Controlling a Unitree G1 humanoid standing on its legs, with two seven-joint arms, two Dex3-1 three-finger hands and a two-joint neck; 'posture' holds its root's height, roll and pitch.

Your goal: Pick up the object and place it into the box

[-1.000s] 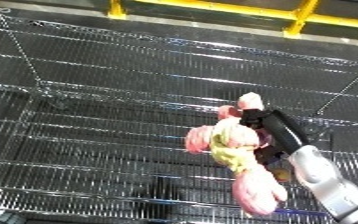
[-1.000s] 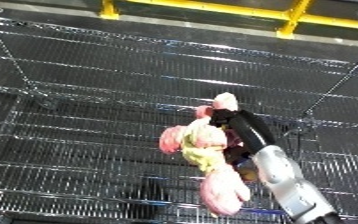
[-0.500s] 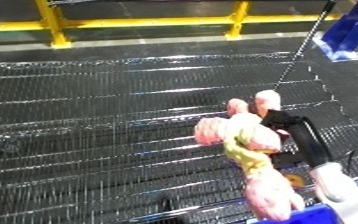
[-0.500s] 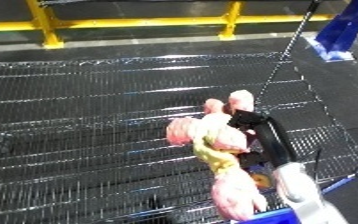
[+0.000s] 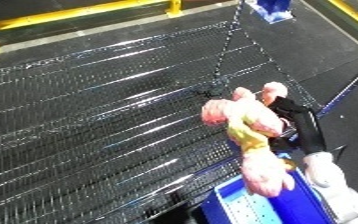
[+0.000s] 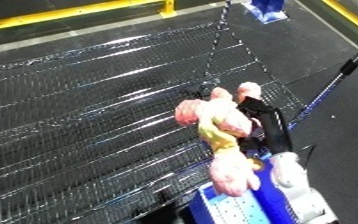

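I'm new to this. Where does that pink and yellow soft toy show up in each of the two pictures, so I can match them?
Left eye view: the soft toy hangs right of centre, held by the right hand, its lower end over the blue bin.
Right eye view: the same toy sits nearer the middle, above the bin at the bottom edge.
Shared landmark: the yellow rail along the top.

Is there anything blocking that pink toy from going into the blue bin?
Nothing visible does. The right hand holds the pink plush toy lifted over the wire shelf, its lower end hanging just above the blue bin.
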